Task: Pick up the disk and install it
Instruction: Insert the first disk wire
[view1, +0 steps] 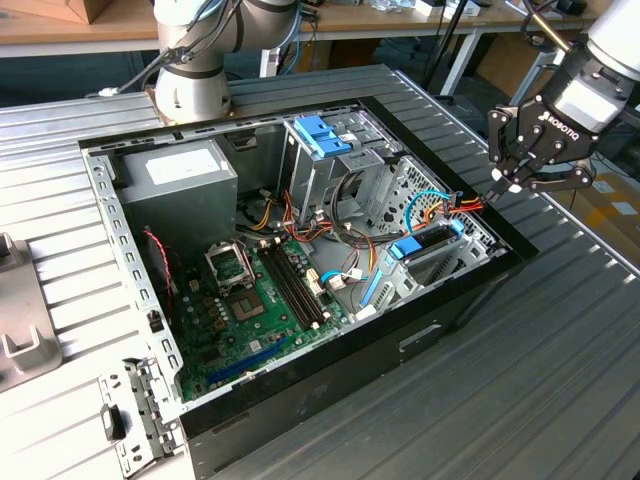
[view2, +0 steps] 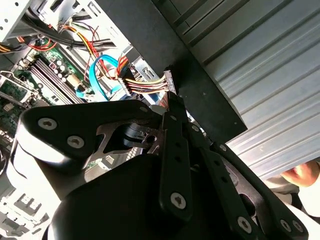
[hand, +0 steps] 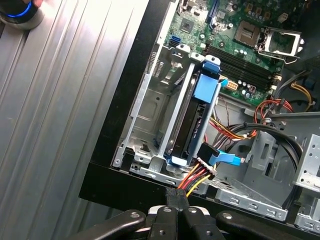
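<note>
Black fingers (hand: 176, 210) of my gripper (view1: 515, 178) are pressed together with nothing between them; in the first wrist view the tips meet in one narrow point. In the exterior view I see the gripper hanging above the edge of the open computer case (view1: 440, 330), on the exterior view's right side, a little above the case wall and apart from it.

Just beside the fingertips, in the first wrist view, is a bundle of red, yellow and black power wires (hand: 197, 179) that goes to a plug at the near end of the disk (hand: 192, 127). A blue flat data cable (hand: 222, 157) is plugged in next to it. The disk stands on its edge in the metal drive bay (hand: 150, 125) at the corner of the case, with blue plastic rails at its ends, and the gripper does not touch it. In the exterior view the disk (view1: 432, 242) sits in the same bay, near the case wall closest to the gripper.

Further inside I see the green motherboard (view1: 245, 310) with its dark memory slots, then the grey power supply (view1: 180, 190) at the far corner, and a metal cage with a blue latch (view1: 322, 135) on top. The case lies on a grey ribbed table (view1: 520, 400).
</note>
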